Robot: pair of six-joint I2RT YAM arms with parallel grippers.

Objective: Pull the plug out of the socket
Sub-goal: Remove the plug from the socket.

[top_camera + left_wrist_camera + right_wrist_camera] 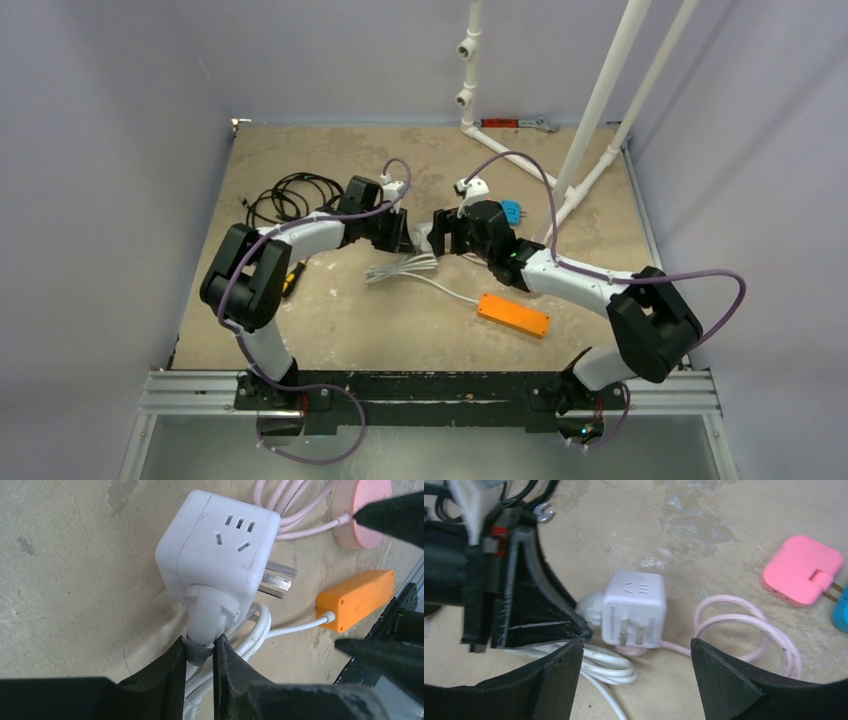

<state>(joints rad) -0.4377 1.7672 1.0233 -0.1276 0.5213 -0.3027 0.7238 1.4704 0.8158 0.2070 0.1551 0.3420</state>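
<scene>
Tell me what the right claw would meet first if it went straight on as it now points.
Most likely the white cube adapter, lying dead ahead of the open right claw, prongs toward it; depth is unclear.

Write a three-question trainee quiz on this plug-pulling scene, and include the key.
1. True or false: the left gripper is shut on the white plug.
2. What is that plug seated in? A: the orange power strip. B: the white cube adapter. C: the pink charger.
3. Fill in: the fingers of the right gripper stand ____, holding nothing.
Key: 1 true; 2 B; 3 open.
</scene>
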